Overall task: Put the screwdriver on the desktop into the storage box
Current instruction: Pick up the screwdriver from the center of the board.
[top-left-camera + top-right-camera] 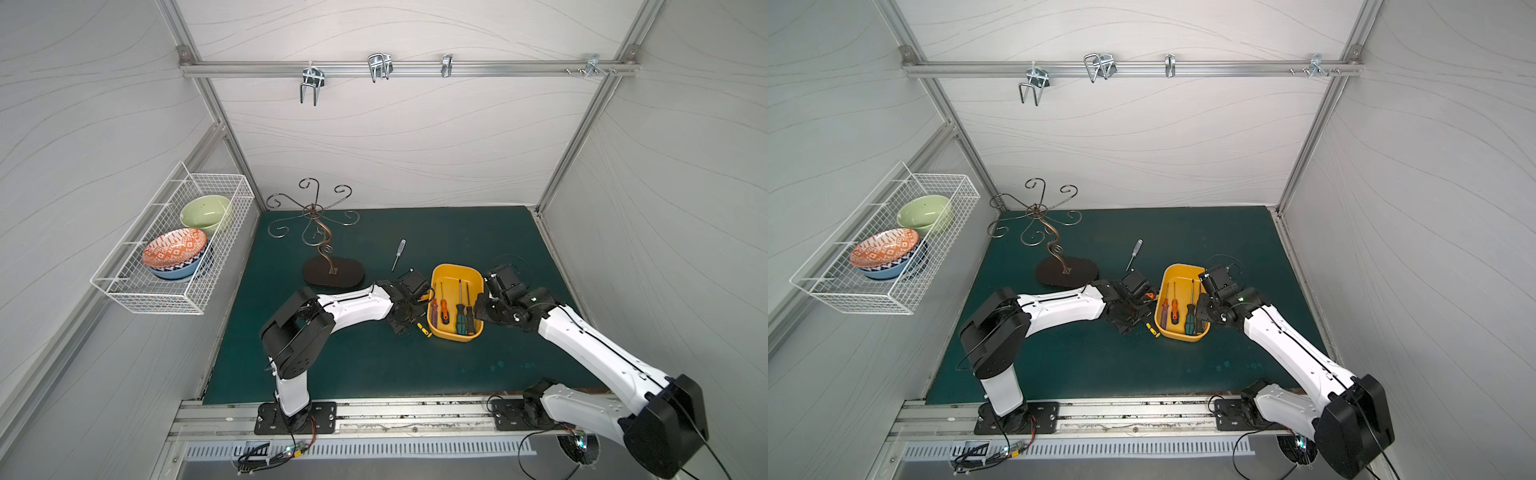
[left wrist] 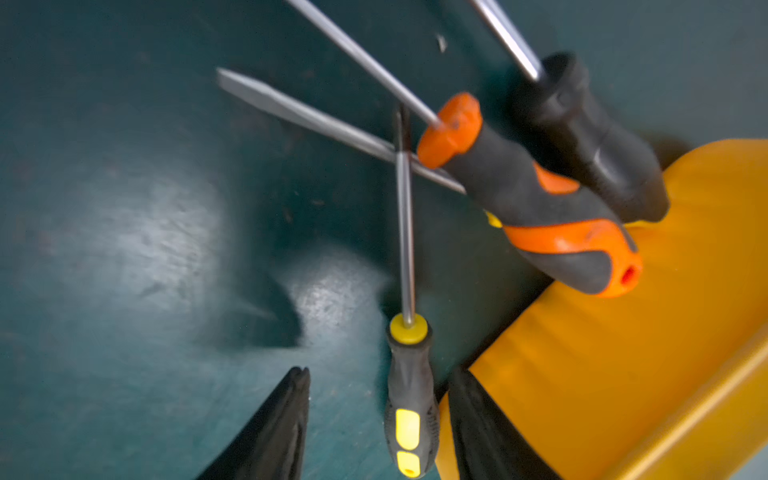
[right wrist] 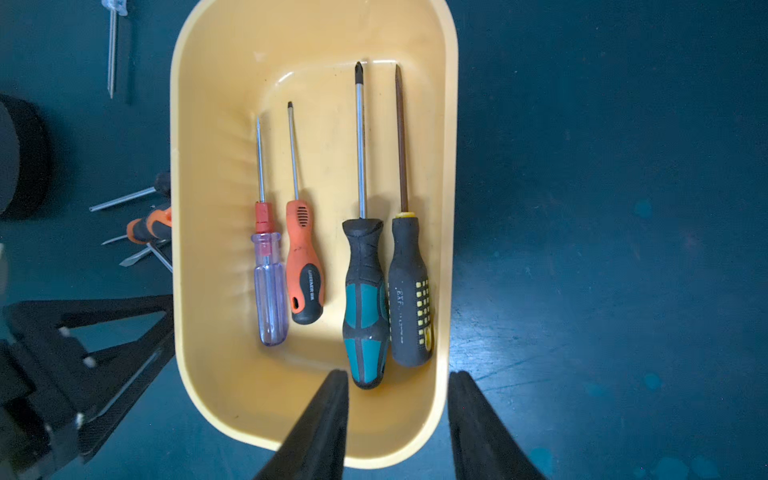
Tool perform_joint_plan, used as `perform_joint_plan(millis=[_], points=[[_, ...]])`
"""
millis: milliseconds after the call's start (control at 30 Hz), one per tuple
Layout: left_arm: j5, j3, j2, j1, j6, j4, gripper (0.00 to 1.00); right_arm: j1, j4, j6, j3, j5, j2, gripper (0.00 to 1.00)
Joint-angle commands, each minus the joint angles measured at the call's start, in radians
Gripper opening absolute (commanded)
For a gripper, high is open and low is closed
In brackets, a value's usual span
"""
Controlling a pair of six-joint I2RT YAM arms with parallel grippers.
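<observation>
Currently the yellow storage box (image 1: 456, 273) sits near the middle of the teal desk (image 1: 332, 361). Side by side inside it lie a purple-handled screwdriver (image 3: 270, 291), a short orange screwdriver (image 3: 305, 266), a teal-and-black screwdriver (image 3: 365, 307) and a black-and-yellow screwdriver (image 3: 409, 291). Just beside the box's left wall, a heap lies on the desk with shafts crossing: a grey-and-yellow screwdriver (image 2: 409, 395), an orange-and-black screwdriver (image 2: 536, 212) and a black-handled screwdriver (image 2: 590, 137). The left tool (image 2: 379, 370) is low over them, jaws spread either side of the grey-and-yellow handle, not pinching it. A clear-handled screwdriver (image 1: 399, 252) lies alone farther back. The right tool (image 3: 397, 373) hangs over the box's near end, jaws spread, holding nothing.
</observation>
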Motion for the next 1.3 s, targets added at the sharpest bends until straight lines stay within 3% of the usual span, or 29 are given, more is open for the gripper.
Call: perform_joint_plan(millis=[0,233,533,633,733,1100,1267], points=[[0.007,0.07,0.041,-0.01,-0.003,-0.058,0.55,-0.006,-0.022,0.013,-0.013,0.008,-0.02,0.43],[-0.045,0.199,0.115,-0.023,0.007,-0.25,0.48,-0.008,-0.023,0.009,-0.019,0.015,-0.029,0.42],[-0.025,0.225,0.177,-0.022,0.009,-0.235,0.46,-0.012,-0.028,0.004,-0.022,0.019,-0.042,0.41],[-0.021,0.225,0.189,-0.022,0.007,-0.233,0.4,-0.013,-0.033,0.004,-0.023,0.021,-0.047,0.41],[-0.02,0.222,0.188,-0.021,0.005,-0.242,0.27,-0.013,-0.037,0.003,-0.022,0.023,-0.052,0.41],[-0.024,0.075,0.082,-0.021,0.017,-0.249,0.0,-0.019,-0.042,-0.004,-0.005,0.029,-0.064,0.4],[-0.057,-0.032,-0.072,-0.022,0.074,-0.229,0.0,-0.023,-0.042,-0.004,-0.007,0.029,-0.075,0.4]])
